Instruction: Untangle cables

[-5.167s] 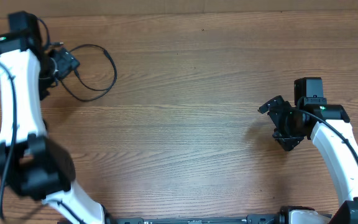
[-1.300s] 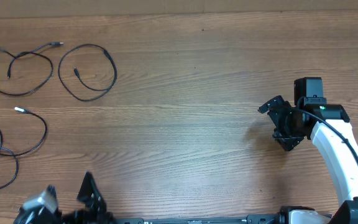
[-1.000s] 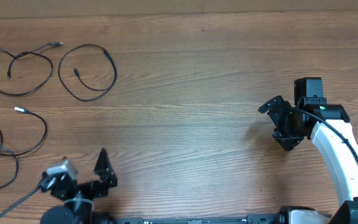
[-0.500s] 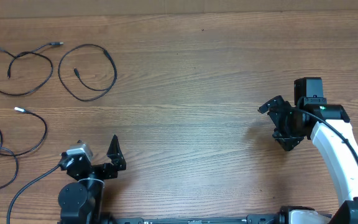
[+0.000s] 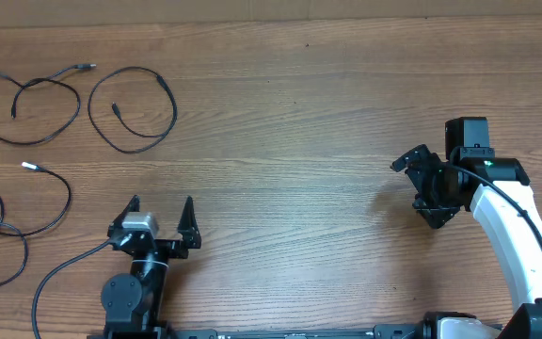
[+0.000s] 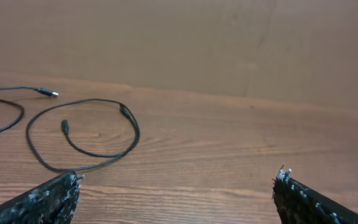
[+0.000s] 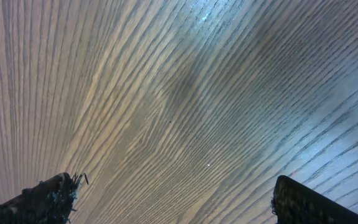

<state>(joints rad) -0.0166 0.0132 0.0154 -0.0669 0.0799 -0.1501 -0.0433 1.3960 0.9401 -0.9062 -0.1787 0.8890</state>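
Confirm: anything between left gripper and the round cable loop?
Nothing: overhead shows bare wooden table between the left gripper and the cable loop.

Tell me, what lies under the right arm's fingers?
Only bare wooden table shows between the open right fingers, with nothing lying on it. From overhead, the arm covers the spot directly beneath it.

- Wood-grain brown counter: flat, matte.
- Thin black cord in a crossed loop: upper left corner, grey plug tip pointing right.
- Thin black cord in an open round loop: just beside the first, not touching it.
- Thin black cord with a silvery tip: left edge, lower down, loose curves, partly out of frame.
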